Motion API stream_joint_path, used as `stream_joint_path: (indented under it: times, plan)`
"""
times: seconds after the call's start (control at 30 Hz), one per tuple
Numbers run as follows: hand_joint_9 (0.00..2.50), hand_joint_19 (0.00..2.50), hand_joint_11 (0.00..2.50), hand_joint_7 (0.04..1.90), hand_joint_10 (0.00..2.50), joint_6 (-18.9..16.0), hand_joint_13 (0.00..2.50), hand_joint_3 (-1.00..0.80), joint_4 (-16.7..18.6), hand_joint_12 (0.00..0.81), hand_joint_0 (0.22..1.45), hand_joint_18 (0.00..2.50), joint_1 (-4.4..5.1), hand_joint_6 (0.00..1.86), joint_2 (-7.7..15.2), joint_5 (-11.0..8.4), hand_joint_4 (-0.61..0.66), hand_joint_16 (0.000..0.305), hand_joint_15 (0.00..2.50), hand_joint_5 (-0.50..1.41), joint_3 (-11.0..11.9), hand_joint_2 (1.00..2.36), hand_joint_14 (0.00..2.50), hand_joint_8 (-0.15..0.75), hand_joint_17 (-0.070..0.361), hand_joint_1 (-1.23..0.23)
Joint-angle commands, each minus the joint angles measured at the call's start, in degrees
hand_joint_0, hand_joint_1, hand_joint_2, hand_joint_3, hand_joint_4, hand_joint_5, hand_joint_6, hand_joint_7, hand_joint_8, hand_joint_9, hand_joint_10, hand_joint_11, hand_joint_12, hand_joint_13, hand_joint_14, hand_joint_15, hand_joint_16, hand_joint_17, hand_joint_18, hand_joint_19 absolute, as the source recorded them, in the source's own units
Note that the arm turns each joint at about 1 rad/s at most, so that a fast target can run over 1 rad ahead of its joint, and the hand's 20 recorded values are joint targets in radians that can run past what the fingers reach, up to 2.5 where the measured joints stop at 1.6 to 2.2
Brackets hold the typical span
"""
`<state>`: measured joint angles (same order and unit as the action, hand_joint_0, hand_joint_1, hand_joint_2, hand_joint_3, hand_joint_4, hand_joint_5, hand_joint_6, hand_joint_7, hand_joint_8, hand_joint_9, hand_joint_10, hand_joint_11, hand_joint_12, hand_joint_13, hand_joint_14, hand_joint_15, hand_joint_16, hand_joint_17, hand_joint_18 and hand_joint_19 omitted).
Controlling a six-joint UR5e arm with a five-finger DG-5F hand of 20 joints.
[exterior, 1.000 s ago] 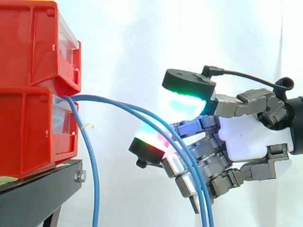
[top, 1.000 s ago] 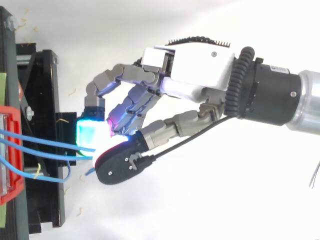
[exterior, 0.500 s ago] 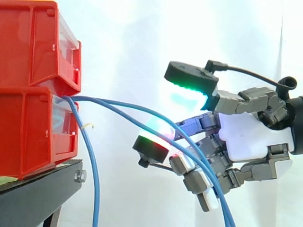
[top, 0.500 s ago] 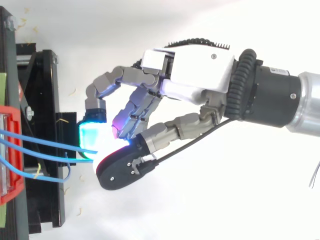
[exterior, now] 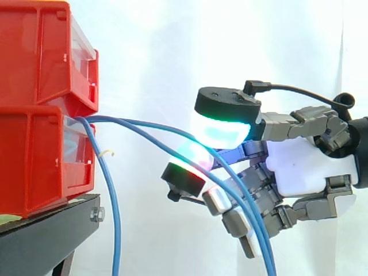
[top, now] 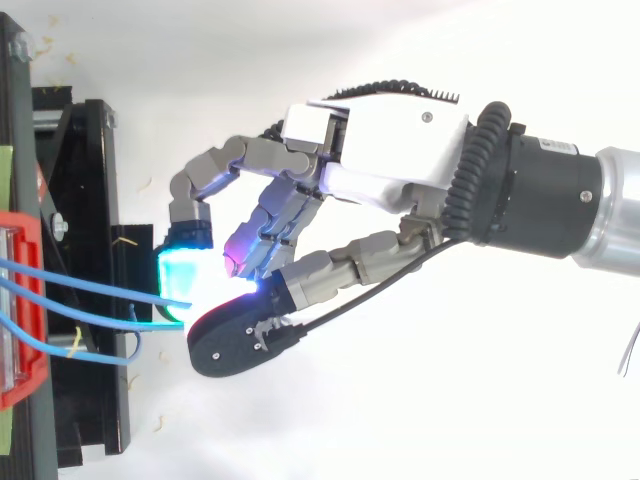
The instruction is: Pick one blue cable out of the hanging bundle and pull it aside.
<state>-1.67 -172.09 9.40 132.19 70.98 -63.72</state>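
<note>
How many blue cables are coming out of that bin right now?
3. One hanging cable drops beside the black stand; the stretched cables run from the red bin to the hand and on down past its fingers. More may lie hidden inside the bin.

Two red plastic bins are stacked at the left of the side view, the upper red bin sitting directly on the lower red bin. Each has a clear plastic panel across its front opening. The lower bin rests on a black metal stand, whose front edge carries a silver bolt head just below the bin's front corner. A pale yellow-green strip shows between the lower bin and the stand at the far left. A plain white curtain hangs behind everything. From above, small straw-coloured scraps lie scattered on and around the stand.
</note>
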Motion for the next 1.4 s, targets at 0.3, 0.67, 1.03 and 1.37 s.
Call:
stream_joint_path:
  times: [0.3, 0.67, 1.03, 1.37]
  plan:
    - [0.68, 0.35, 0.11, 1.04, 0.00, 0.00, 0.59, -0.06, 0.00, 0.431, 0.53, 0.59, 0.09, 0.83, 0.00, -0.31, -0.13, 0.058, 0.21, -0.01, 0.00, 1.16, 0.01, 0.289, 0.129, -0.80]
    - [0.85, 0.42, 0.30, 1.07, 0.01, -0.18, 0.72, -0.04, -0.44, 0.453, 0.55, 0.63, 0.53, 0.83, 0.00, -0.31, -0.09, 0.059, 0.36, -0.01, -0.09, 1.10, 0.01, 0.316, 0.134, -0.84]
    - [1.06, 0.48, 0.62, 1.15, 0.02, -0.53, 0.89, -0.02, -1.58, 0.463, 0.58, 0.71, 1.23, 0.83, -0.62, -0.23, -0.09, 0.059, 0.54, -0.01, -3.34, 1.00, 0.02, 0.351, 0.133, -0.85]
    - [1.14, 0.50, 0.71, 1.16, 0.02, -0.79, 0.97, -0.03, -5.10, 0.464, 0.58, 0.76, 1.41, 0.84, -2.20, -0.49, -0.08, 0.059, 0.61, -0.01, -3.60, 1.00, 0.02, 0.360, 0.133, -0.85]
